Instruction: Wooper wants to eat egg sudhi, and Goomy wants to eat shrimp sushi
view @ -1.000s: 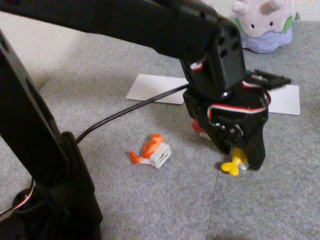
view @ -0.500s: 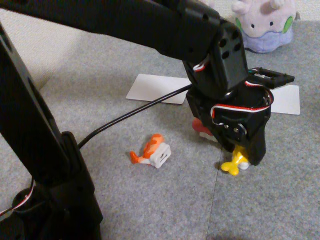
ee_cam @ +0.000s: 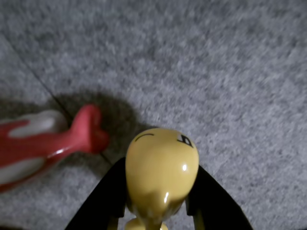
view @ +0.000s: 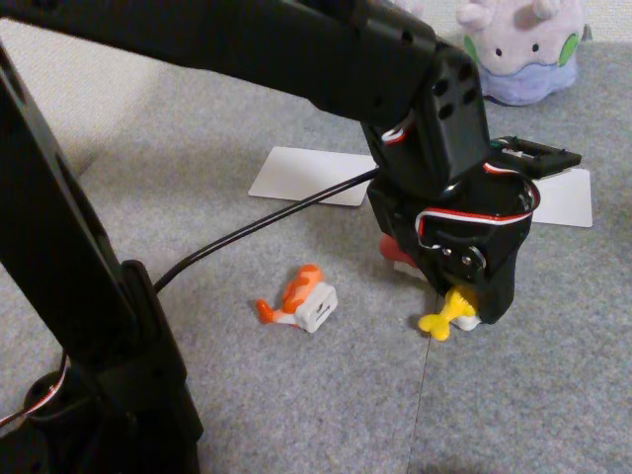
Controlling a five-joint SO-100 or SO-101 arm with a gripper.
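Observation:
My gripper (view: pixel 462 308) is shut on the yellow egg sudhi (view: pixel 440 319), whose forked tail sticks out to the left just above the grey carpet. In the wrist view the yellow piece (ee_cam: pixel 162 151) sits between the two black fingers of the gripper (ee_cam: pixel 160 168). The orange-and-white shrimp sushi (view: pixel 296 297) lies on its side on the carpet, left of the gripper. Goomy (view: pixel 518 49), the lilac plush, sits at the far right corner. Wooper is out of view.
A red toy sushi (view: pixel 393 249) lies just behind the gripper, also seen as the red piece (ee_cam: pixel 45 139) at the left. Two white cards (view: pixel 304 176) (view: pixel 567 197) lie on the carpet beyond. The arm's base (view: pixel 99 355) and a black cable (view: pixel 247 229) occupy the left.
The gripper has shut on the egg sudhi. Its yellow tail has shifted left. The shrimp sushi has not moved.

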